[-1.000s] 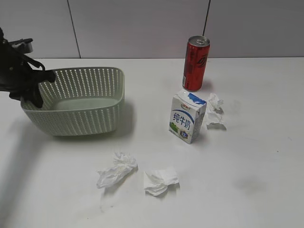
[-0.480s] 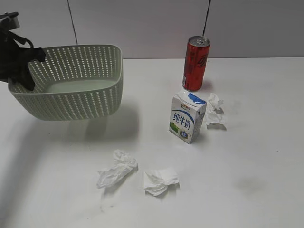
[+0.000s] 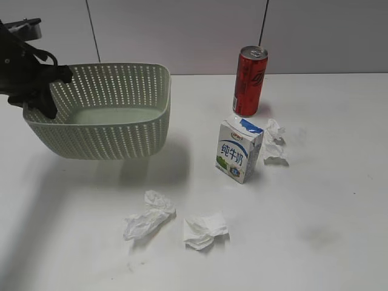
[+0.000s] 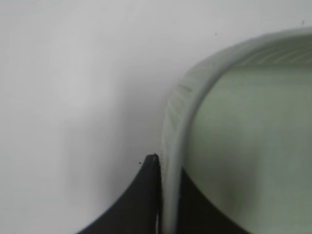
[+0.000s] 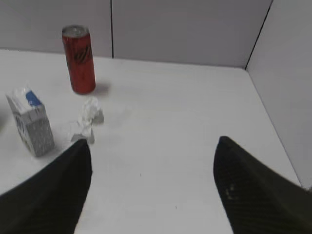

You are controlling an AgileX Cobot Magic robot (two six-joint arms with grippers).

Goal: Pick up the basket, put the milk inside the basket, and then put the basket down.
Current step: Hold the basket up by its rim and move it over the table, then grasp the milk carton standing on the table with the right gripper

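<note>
The pale green basket (image 3: 109, 124) hangs above the table at the left, held by its left end wall. My left gripper (image 3: 41, 100) is shut on that wall; in the left wrist view the basket rim (image 4: 178, 126) runs between the two dark fingers (image 4: 170, 195). The milk carton (image 3: 238, 149) stands upright on the table right of the basket, and shows at the left of the right wrist view (image 5: 30, 122). My right gripper (image 5: 153, 161) is open and empty, off to the right of the carton, and does not show in the exterior view.
A red can (image 3: 250, 80) stands behind the carton. A crumpled tissue (image 3: 273, 142) lies right of the carton, and two more tissues (image 3: 148, 216) (image 3: 205, 230) lie in front of the basket. A wall corner (image 5: 253, 48) bounds the table at the right.
The basket has been lifted off the table by my left gripper and has then shifted a little to the right. The carton, can and tissues have not moved.
</note>
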